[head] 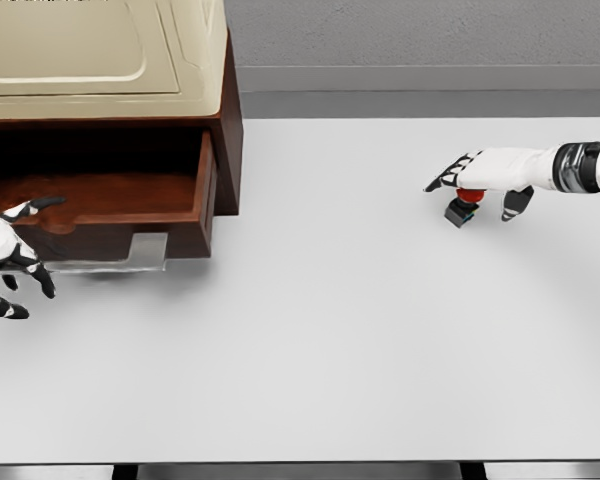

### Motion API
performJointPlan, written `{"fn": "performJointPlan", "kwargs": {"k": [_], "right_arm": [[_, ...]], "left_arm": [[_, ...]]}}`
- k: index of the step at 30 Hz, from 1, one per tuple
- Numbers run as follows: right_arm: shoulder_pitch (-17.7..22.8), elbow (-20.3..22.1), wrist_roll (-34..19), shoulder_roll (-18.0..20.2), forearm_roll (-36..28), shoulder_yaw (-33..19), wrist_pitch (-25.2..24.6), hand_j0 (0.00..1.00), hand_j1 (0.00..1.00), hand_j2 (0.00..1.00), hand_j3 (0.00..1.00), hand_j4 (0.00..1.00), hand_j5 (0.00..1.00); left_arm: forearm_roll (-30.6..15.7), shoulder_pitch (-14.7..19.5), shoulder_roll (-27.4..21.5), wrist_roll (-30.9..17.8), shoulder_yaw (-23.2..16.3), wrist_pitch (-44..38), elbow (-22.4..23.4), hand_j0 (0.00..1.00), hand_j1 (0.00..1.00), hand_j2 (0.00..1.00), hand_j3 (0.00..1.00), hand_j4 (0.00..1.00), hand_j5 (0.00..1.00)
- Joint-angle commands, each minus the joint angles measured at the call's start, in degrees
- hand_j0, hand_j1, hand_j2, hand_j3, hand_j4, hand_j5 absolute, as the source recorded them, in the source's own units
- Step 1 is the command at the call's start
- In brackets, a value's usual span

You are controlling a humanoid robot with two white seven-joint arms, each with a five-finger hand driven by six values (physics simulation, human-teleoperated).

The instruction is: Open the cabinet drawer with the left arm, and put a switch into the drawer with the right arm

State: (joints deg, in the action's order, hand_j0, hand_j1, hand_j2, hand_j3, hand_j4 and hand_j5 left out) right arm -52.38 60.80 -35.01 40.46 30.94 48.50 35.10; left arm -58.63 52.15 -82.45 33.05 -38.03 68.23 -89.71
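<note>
The small switch (463, 207), a dark block with a red button, stood on the white surface (380, 330) at far right, well apart from the dark wooden cabinet (130, 120) and its pulled-out drawer (120, 205). The right hand (480, 180) hovered directly above it, fingers spread, grasping nothing visibly. The left hand (5, 260) lay by the drawer's front, fingers loose and empty.

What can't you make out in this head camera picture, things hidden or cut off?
- Switch: the right robot hand covers its top; whether the fingers grip it is unclear.
- Drawer: its inside is in dark shadow, contents unreadable.
- Left robot hand: cut off by the left edge.
- Cabinet: cut off by the top and left edges.
</note>
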Motion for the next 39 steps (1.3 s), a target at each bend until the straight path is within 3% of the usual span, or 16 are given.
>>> {"fn": "performJointPlan", "kwargs": {"k": [1, 17, 26, 39], "right_arm": [[0.00, 0.02, 0.01, 0.15, -0.27, -0.07, -0.10, 1.00, 1.00, 1.00, 1.00, 1.00, 1.00], [0.00, 0.02, 0.01, 0.15, -0.27, 0.02, -0.10, 1.00, 1.00, 1.00, 1.00, 1.00, 1.00], [0.00, 0.02, 0.01, 0.15, -0.27, -0.07, -0.10, 1.00, 1.00, 1.00, 1.00, 1.00, 1.00], [0.00, 0.11, 0.01, 0.24, -0.27, 0.02, -0.10, 1.00, 1.00, 1.00, 1.00, 1.00, 1.00]], "left_arm": [[26.11, -25.08, -2.27, -68.05, -10.40, -33.23, -4.07, 1.00, 1.00, 1.00, 1.00, 1.00, 1.00], [25.93, -25.08, -3.42, -68.05, -10.75, -33.23, -3.98, 1.00, 1.00, 1.00, 1.00, 1.00, 1.00], [24.09, -23.93, -6.40, -68.05, -7.68, -33.23, -5.30, 1.00, 1.00, 1.00, 1.00, 1.00, 1.00], [20.40, -22.35, -7.20, -68.05, -7.59, -33.23, -5.03, 1.00, 1.00, 1.00, 1.00, 1.00, 1.00]]}}
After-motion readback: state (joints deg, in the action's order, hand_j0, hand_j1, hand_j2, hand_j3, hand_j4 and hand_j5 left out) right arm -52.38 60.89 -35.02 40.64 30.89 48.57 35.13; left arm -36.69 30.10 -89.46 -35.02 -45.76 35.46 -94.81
